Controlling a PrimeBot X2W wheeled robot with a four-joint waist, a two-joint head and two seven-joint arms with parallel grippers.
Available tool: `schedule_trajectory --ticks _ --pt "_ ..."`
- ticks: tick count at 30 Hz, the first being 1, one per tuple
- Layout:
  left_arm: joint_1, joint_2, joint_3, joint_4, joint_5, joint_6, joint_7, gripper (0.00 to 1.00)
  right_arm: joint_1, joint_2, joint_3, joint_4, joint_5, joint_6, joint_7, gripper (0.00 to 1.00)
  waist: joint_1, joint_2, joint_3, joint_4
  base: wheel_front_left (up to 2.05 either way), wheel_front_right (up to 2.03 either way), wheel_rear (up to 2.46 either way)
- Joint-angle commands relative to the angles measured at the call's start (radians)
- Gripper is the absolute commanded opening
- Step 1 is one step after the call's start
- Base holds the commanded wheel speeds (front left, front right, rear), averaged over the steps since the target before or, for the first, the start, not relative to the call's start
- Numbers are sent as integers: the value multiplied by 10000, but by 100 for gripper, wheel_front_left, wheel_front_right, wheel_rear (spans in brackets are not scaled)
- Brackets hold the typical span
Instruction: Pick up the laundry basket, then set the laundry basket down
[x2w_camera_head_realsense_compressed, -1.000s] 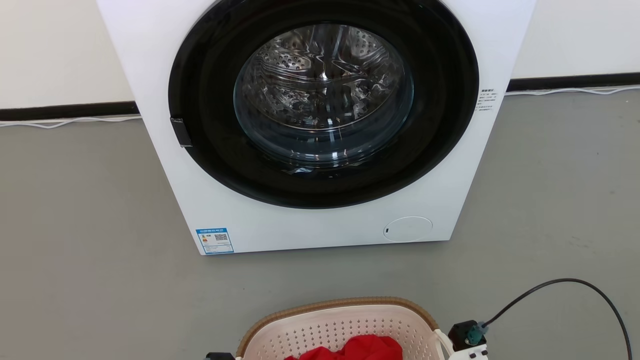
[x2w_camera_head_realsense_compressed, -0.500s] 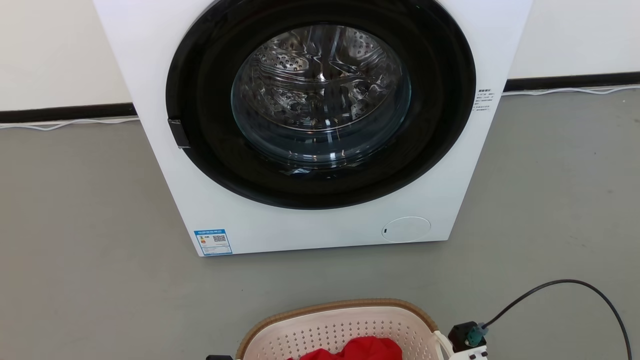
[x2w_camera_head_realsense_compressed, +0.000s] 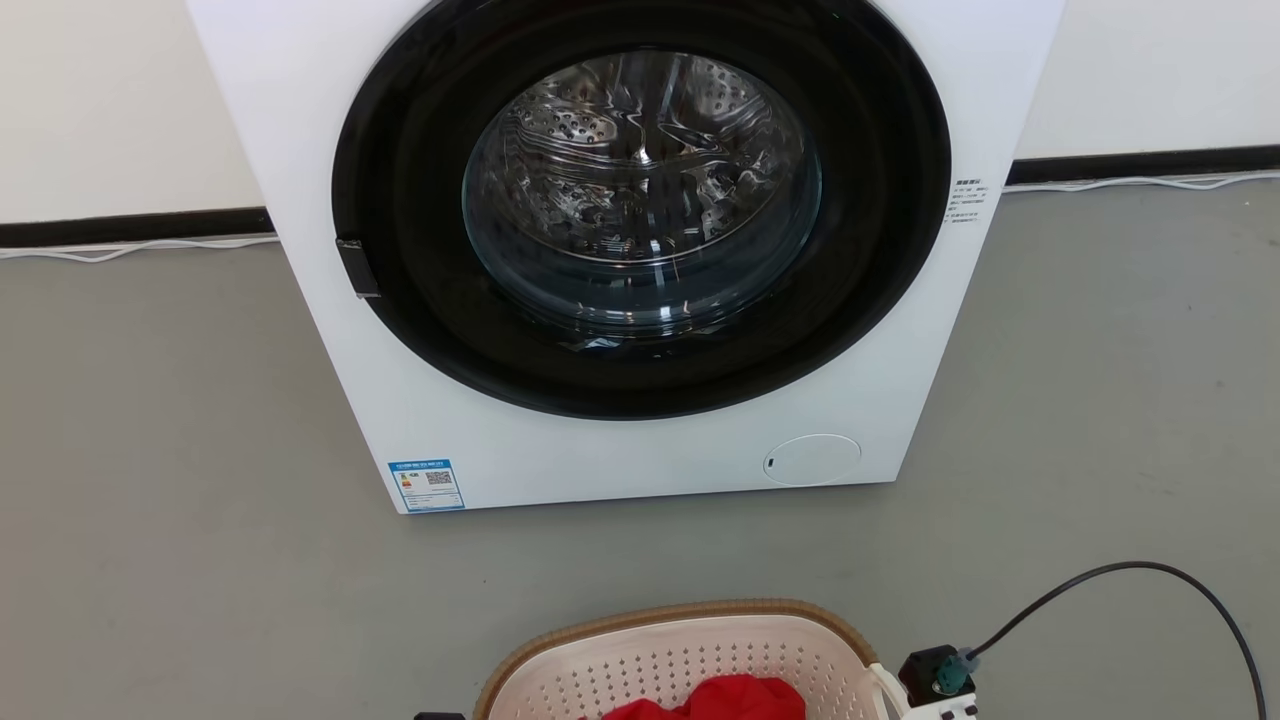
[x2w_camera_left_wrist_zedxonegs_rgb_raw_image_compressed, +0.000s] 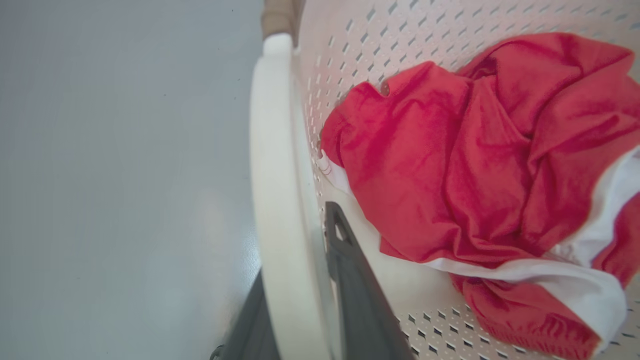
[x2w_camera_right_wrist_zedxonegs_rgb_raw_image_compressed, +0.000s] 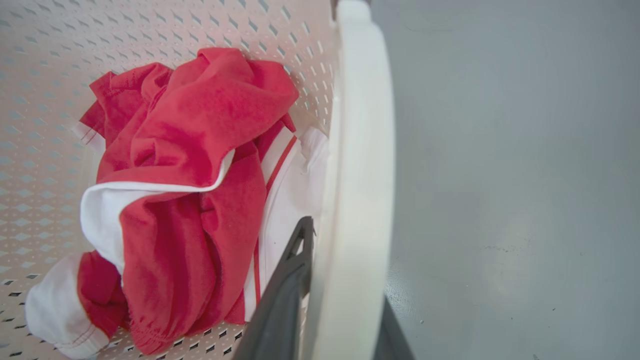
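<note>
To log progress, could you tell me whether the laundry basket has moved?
No: the laundry basket sits in the same place, in front of the washer.

The cream perforated laundry basket (x2w_camera_head_realsense_compressed: 650, 665) stands upright, brown-rimmed, white-handled.

Bright, even light casts only faint shadows, with sharp glints on the drum (x2w_camera_head_realsense_compressed: 640, 170), a soft sheen on the floor (x2w_camera_left_wrist_zedxonegs_rgb_raw_image_compressed: 125, 200), and the near handle (x2w_camera_right_wrist_zedxonegs_rgb_raw_image_compressed: 357, 200) and tool fingers (x2w_camera_left_wrist_zedxonegs_rgb_raw_image_compressed: 360, 310) blurred and bowed in the wrist views.

Dark grey tapered tool fingers (x2w_camera_left_wrist_zedxonegs_rgb_raw_image_compressed: 350, 280), teal plug (x2w_camera_head_realsense_compressed: 950, 673), looping black cable (x2w_camera_head_realsense_compressed: 1150, 567)
</note>
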Motion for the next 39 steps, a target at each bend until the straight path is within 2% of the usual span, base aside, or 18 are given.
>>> schedule_trajectory --ticks 1,25,39 --pt "-512 18 100 -117 -40 -46 -165 0 -228 206 208 -162 34 163 -176 0 0 0 4 2 0 0 0" --pt "-681 18 -419 46 -533 -42 -310 0 -292 206 409 -120 289 163 -253 0 0 0 88 -2 0 0 0" --pt "-2029 18 -534 240 -490 -53 -863 0 -1282 206 345 -182 175 163 -1097 0 0 0 1627 -111 0 0 0"
